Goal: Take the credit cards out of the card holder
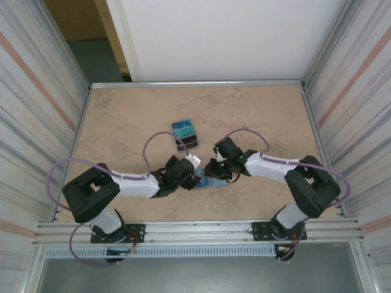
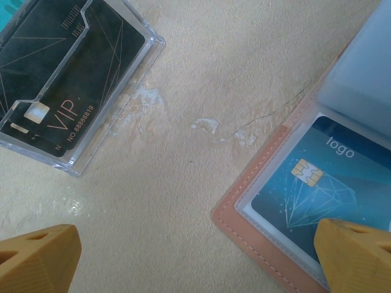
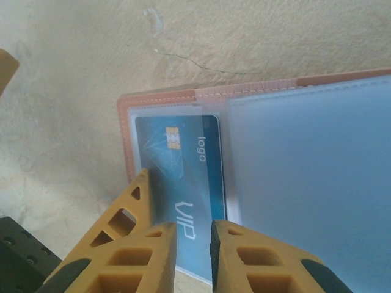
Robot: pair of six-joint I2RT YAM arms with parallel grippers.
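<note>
The salmon-pink card holder (image 1: 209, 181) lies open on the table between my two grippers. A blue credit card (image 3: 183, 165) with a gold chip sits in its clear left pocket, and the card (image 2: 305, 195) also shows in the left wrist view inside the pink stitched rim (image 2: 256, 244). My right gripper (image 3: 193, 244) hovers over the card's lower end. Its jaws stand a narrow gap apart, with the card's face showing between them. My left gripper (image 2: 198, 262) is wide open, one finger (image 2: 357, 256) over the holder's corner and the other (image 2: 36, 256) over bare table.
A clear case holding a black VIP card (image 2: 67, 79) lies just beyond the holder, seen from above as a dark block topped with teal (image 1: 185, 135). A frosted blue-grey sleeve page (image 3: 305, 171) covers the holder's right half. Corrugated walls enclose the table.
</note>
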